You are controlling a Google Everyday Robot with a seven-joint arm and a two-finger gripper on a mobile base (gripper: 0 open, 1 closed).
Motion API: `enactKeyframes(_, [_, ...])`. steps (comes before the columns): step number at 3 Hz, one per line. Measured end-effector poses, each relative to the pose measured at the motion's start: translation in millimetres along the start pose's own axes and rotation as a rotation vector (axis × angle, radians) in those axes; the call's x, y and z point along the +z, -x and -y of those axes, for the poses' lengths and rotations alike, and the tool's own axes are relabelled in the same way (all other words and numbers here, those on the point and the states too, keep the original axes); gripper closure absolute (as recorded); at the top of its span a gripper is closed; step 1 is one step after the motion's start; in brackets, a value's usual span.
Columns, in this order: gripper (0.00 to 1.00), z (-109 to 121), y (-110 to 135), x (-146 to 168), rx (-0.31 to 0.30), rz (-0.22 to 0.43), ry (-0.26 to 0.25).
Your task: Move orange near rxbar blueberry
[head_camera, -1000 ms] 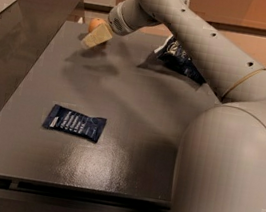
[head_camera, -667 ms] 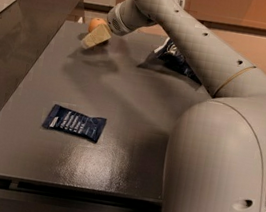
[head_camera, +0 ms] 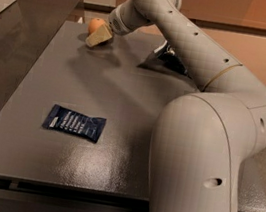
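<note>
A pale grey robot arm [head_camera: 198, 48] reaches across a grey table [head_camera: 123, 101] to its far left corner, where the gripper [head_camera: 98, 37] sits low over the tabletop, right up against the orange [head_camera: 95, 23]. The small round fruit lies at the table's back edge, partly hidden behind the gripper's tan tip. Whether the jaws stand apart or are clamped on the fruit cannot be told from this side.

The rxbar blueberry [head_camera: 74, 122], a flat navy wrapper with lines of white print, lies flat in the near left part of the table, well apart from the orange and with bare tabletop between them.

A dark, puffy snack bag [head_camera: 167, 58] rests toward the back of the table, to the right of the gripper, and the arm's long forearm passes in front of part of it. The arm's bulky elbow [head_camera: 208, 141] fills the right foreground. A darker, glossy counter [head_camera: 31, 15] adjoins the table along its left side.
</note>
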State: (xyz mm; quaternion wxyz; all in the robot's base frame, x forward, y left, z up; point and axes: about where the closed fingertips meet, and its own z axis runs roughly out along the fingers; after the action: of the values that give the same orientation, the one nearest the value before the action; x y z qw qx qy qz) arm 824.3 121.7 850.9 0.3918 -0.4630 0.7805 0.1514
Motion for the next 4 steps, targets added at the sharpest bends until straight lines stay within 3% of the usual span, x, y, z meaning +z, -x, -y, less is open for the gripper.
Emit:
enactKeyframes(3, [0.87, -3.8, 14.0, -4.0, -0.028, 0.029, 0.028])
enactKeyframes(4, [1.0, -10.1, 13.9, -11.1, -0.052, 0.038, 0.041])
